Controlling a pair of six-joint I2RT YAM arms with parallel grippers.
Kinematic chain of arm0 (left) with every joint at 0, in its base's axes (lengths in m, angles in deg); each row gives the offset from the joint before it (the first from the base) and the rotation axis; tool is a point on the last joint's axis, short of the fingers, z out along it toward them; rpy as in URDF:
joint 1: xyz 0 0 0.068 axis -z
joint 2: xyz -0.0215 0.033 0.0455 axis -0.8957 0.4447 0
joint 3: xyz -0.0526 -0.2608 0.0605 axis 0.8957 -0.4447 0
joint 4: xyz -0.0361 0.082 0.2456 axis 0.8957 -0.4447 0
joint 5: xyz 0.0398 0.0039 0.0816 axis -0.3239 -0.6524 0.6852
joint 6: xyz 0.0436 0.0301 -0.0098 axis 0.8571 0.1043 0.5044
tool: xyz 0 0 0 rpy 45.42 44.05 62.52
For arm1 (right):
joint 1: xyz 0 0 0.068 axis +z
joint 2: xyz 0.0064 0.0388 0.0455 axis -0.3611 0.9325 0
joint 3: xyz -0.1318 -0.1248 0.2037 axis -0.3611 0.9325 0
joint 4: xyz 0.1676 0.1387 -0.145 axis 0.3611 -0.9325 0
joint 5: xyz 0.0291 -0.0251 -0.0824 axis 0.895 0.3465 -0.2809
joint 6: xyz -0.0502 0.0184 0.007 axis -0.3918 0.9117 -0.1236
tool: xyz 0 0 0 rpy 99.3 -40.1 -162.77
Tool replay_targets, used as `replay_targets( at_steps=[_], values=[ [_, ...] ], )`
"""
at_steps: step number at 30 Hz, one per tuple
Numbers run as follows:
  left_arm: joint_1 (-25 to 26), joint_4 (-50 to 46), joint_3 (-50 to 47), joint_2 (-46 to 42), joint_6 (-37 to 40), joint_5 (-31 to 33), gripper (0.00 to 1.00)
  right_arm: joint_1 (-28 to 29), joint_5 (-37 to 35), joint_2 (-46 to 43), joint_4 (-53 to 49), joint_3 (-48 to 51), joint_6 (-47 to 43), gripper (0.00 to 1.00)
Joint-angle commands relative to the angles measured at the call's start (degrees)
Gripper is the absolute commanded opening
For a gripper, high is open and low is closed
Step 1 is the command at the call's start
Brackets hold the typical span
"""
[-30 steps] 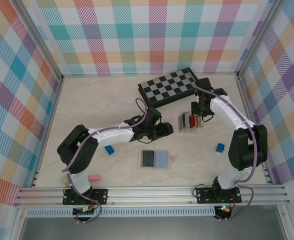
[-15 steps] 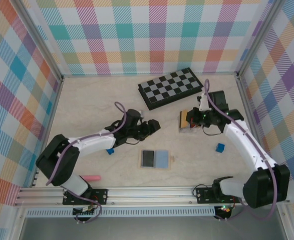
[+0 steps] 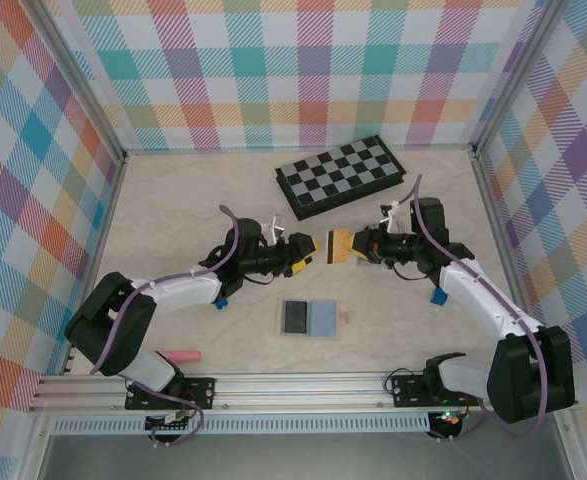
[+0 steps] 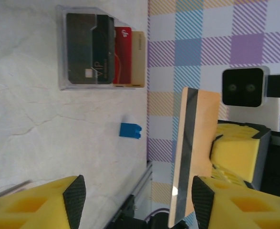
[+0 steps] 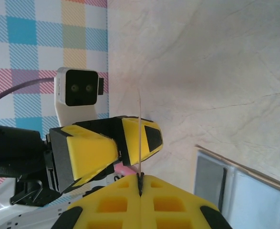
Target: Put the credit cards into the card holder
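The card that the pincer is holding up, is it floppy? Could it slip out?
Probably stiff: the card stands straight though the right pincer pinches just one edge. Likely very light, since edge-on it looks thin as a line. It might be slippery, because its dark stripe shines like smooth plastic, so a loose pinch could let it slide.

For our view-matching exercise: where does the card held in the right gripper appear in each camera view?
Top external: card near the middle.
Left wrist: card right of centre, black stripe showing.
Right wrist: card edge-on, lower centre.
Shared landmark: the right gripper pinching it.
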Motion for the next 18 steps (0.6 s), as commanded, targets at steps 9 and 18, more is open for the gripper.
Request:
replay_targets(
  at_steps=[9, 18],
  values=[
    [-0.46, 11.24, 1.04, 2.91, -4.59, -4.95, 0.44, 2.2, 5.95, 1.42, 8.0, 1.21, 3.74, 0.04],
    [-0.35, 12.31, 0.87, 2.08, -4.54, -6.24, 0.17, 2.99, 4.59, 3.68, 6.76, 1.02, 2.53, 0.04]
  ],
)
